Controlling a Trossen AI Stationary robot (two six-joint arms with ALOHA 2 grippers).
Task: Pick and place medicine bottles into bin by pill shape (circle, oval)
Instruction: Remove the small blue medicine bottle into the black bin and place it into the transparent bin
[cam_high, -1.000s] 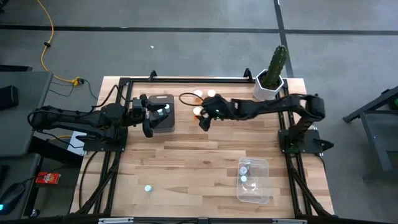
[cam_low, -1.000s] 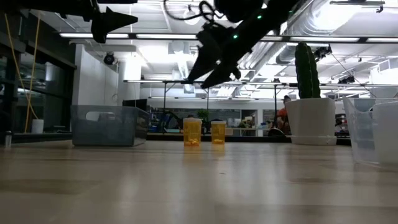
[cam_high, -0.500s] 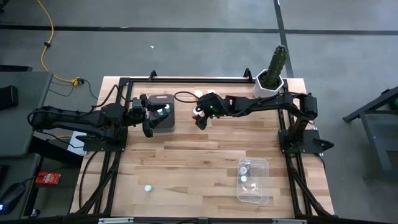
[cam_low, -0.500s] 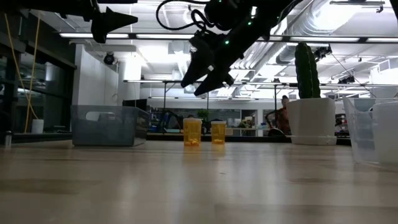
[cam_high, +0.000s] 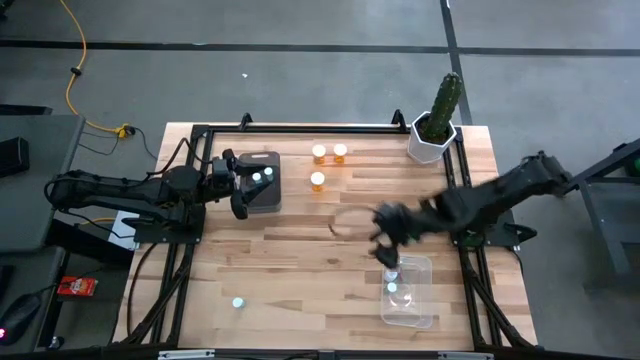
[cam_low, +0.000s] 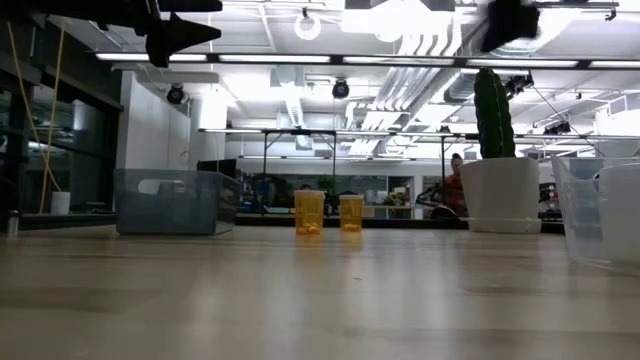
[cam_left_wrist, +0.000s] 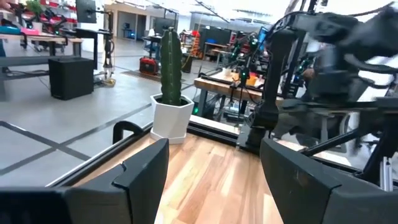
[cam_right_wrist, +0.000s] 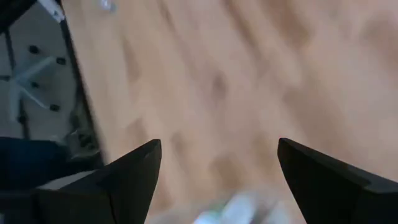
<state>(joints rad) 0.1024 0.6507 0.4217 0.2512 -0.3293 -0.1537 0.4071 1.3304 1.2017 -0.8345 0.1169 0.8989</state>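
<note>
Lit evenly from bright ceiling strips (cam_low: 300, 57), glaring white overhead; soft, faint shadows across the pale table (cam_high: 300, 250); right arm (cam_high: 470, 205) smeared by motion blur; right wrist view streaked, unfocused.
</note>
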